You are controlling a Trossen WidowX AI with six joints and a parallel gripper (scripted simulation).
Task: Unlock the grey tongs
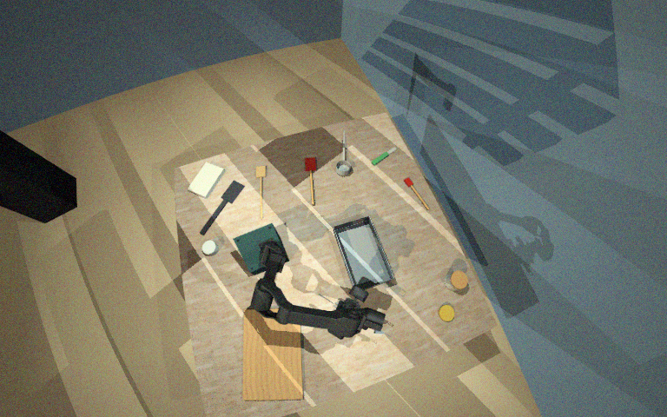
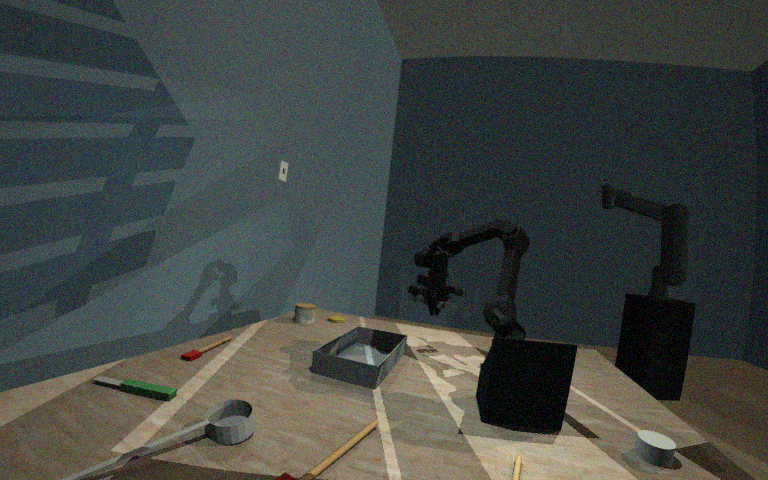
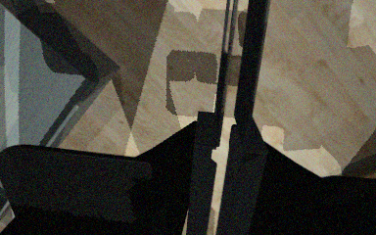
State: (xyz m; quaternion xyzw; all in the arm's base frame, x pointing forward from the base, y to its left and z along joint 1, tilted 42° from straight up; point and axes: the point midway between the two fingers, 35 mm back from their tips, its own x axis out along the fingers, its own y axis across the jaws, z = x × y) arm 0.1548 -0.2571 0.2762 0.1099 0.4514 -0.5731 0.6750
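The roasting tin (image 1: pixel 351 224) (image 2: pixel 345 370) stands near the middle of the table; its corner also shows at the left of the wrist view. My gripper (image 2: pixel 434 312) (image 3: pixel 215 131) points down and is shut on the grey tongs (image 3: pixel 253 59), held in the air beyond the tin's near end. In the wrist view, their two long dark arms run up from my fingers side by side, with a narrow gap. The tongs' ends and lock are out of view or too dark to tell. The wooden board (image 1: pixel 273 373) lies flat at the table's front left, partly under the arm's shadow.
The arm's base stands on a dark block (image 1: pixel 250 246) (image 2: pixel 526 384). A white round tub (image 1: pixel 208 247) (image 2: pixel 655 448) is beside it. An orange-lidded jar (image 1: pixel 458 280) (image 2: pixel 304 313) and a yellow disc (image 1: pixel 446 313) (image 2: pixel 336 319) lie at the right. Several utensils lie at the back.
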